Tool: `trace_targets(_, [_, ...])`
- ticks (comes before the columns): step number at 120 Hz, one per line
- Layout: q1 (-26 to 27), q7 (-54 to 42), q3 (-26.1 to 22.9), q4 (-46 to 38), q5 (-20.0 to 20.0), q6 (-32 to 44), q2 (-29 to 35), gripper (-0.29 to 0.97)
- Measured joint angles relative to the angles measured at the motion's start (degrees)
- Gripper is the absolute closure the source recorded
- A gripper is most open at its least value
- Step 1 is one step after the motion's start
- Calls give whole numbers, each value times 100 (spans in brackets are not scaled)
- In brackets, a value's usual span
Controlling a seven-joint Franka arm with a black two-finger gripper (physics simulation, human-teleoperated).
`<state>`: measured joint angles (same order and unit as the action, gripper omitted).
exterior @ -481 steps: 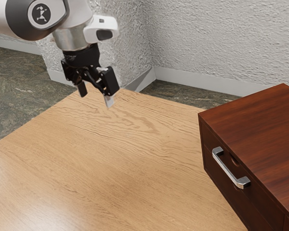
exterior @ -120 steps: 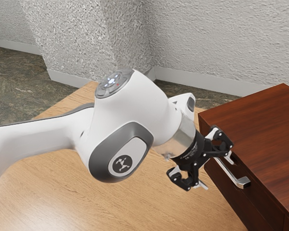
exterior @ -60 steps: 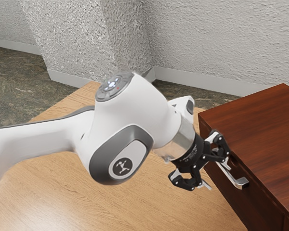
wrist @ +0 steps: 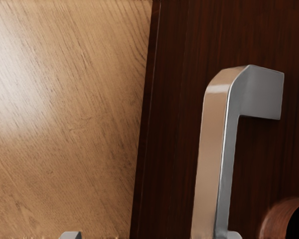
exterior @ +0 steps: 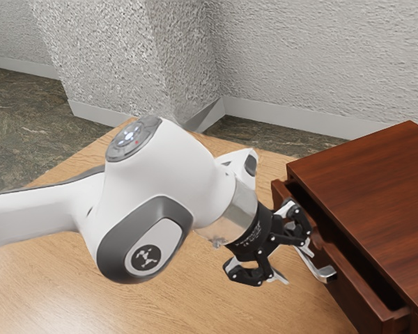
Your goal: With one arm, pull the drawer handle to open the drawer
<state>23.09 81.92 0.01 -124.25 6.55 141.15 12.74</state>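
Here, right between the jaws, lies the handle (exterior: 319, 268), a grey metal bar. Our gripper (exterior: 290, 250) straddles it with the jaws spread wide, one finger to each side. We judge that the bar lies against one finger rather than being pinched from both sides. That would suit the job: a drawer needs only a steady drag along its slide, so catching the bar is enough, and the wide spread leaves room for error.

The handle's (wrist: 214, 164) long axis runs along the face of the drawer (wrist: 174, 124), level with the tabletop and crosswise to the gap between the jaws. At the end we can see, the bar bends back to meet the wood. It stands proud of the face, which leaves room for a finger behind it.

Just beyond the jaws, the drawer (exterior: 348, 296) stands partly out of the cabinet (exterior: 376, 181), with a dark gap open above it. It faces back toward our arm (exterior: 160, 202), so the pull runs level, at a slant to the hand's own line. We think a fair part of the travel is still left.

Below the jaws spreads the wooden table (exterior: 70, 306). Well beyond the cabinet are the rough grey wall (exterior: 320, 56) and the stone floor (exterior: 21, 104).
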Motion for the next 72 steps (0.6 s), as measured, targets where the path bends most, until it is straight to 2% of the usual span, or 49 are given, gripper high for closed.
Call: trace_targets(72, [2,18,13,-787,5,206,654,39])
